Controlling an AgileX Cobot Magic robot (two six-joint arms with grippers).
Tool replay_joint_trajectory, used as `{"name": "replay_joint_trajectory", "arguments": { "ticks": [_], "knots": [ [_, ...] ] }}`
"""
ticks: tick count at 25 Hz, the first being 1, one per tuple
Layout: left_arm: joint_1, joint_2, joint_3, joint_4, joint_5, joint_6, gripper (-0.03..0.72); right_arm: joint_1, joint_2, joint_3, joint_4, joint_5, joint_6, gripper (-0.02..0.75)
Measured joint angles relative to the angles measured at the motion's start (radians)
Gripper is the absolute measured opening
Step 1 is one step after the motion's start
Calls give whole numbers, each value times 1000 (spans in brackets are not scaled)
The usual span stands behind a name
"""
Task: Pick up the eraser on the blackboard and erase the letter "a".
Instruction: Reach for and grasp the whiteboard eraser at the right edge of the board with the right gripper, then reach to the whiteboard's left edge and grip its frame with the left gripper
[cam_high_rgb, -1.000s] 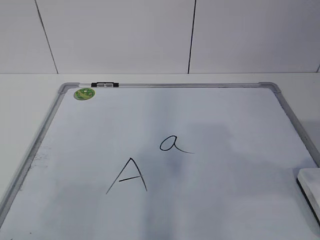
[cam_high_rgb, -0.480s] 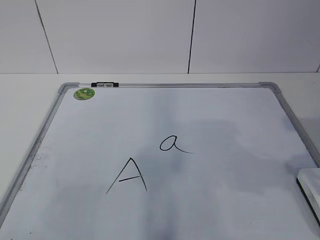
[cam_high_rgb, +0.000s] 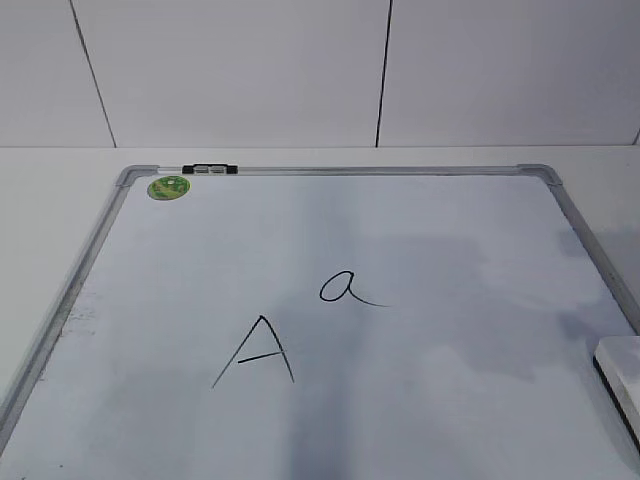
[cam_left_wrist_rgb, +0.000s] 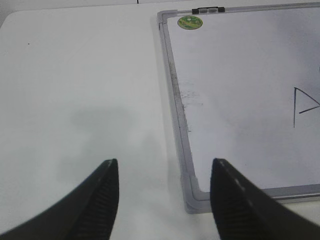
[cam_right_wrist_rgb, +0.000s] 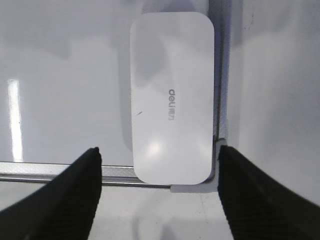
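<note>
A pale worktop (cam_high_rgb: 60, 170) runs back to a white panelled wall with dark seams, and on it lies the blackboard (cam_high_rgb: 420, 230) (white-faced in fact, with a silver-grey frame, rounded corners and a small black-and-silver clip (cam_high_rgb: 210, 169) on its far edge). Near the board's middle sits the letter "a" (cam_high_rgb: 345, 288), a small cursive stroke in thin black marker with a tail trailing right; a larger angular capital "A" (cam_high_rgb: 257, 352) stands just below and to its left, and a round green magnet (cam_high_rgb: 169, 187) rests in the far left corner. The eraser (cam_right_wrist_rgb: 171, 97) is a white rounded-rectangular block with a small grey mark on top, lying flat in the board's near right corner, its long side close against the frame; the exterior view catches only its edge at the right border, a dark underside showing. The right pincer (cam_right_wrist_rgb: 159, 192) hangs above it with its fingers spread wider than the eraser, touching nothing. The left pincer (cam_left_wrist_rgb: 164, 192) is likewise spread and empty, poised over the worktop at the board's near left corner.
</note>
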Motion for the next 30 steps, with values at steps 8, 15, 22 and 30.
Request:
{"name": "replay_joint_trajectory", "arguments": {
  "ticks": [8, 15, 22, 30],
  "knots": [
    [0, 0, 0, 0, 0, 0, 433, 0, 67, 0, 0, -24, 0, 640],
    [0, 0, 0, 0, 0, 0, 433, 0, 142, 0, -11, -45, -2, 666],
    [0, 0, 0, 0, 0, 0, 433, 0, 214, 0, -35, -79, -2, 666],
    [0, 0, 0, 0, 0, 0, 433, 0, 290, -3, -41, -114, -2, 666]
  ]
}}
